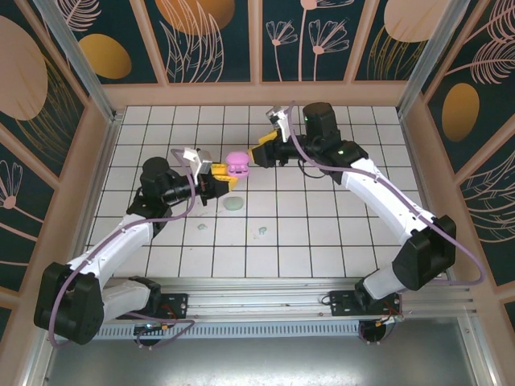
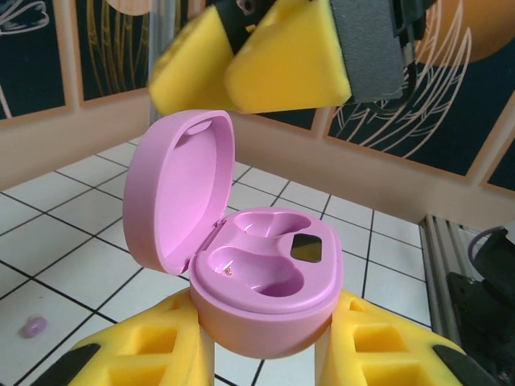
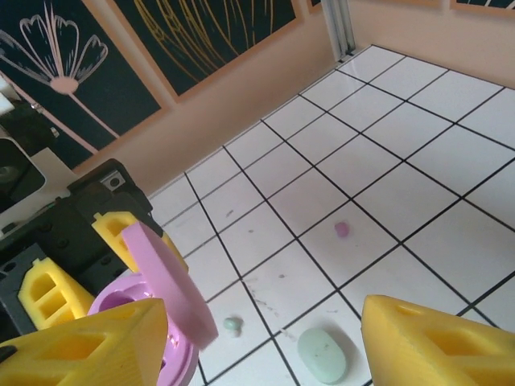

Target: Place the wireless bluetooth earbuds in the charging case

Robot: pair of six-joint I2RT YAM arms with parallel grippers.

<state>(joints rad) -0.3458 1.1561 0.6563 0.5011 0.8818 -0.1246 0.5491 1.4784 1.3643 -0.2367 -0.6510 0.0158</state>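
From above, the left gripper [image 1: 224, 174] is clamped on a glossy pink plastic charging case [image 1: 238, 165] with its lid up. The right gripper [image 1: 259, 154] sits just past the case, jaws parted. A tiny mint-green plastic earbud [image 1: 201, 228] and a second one [image 1: 261, 233] lie on the white tiled table [image 1: 322, 241], well short of both jaws, near a mint-green oval plastic piece [image 1: 233, 204]. At the left wrist, the case [image 2: 265, 289] sits tight between the left jaws, the right gripper's yellow foam fingers [image 2: 282, 64] hang just above the lid [image 2: 181, 193], and a pale purple plastic earbud [image 2: 34, 326] lies off to one side. At the right wrist, the right gripper [image 3: 261, 314] stands wide, with the lid [image 3: 165, 281] against one jaw, though I cannot tell whether they touch. A mint-green earbud [image 3: 232, 324] and the oval piece [image 3: 322, 355] lie between the jaws, and the purple earbud [image 3: 342, 229] beyond them.
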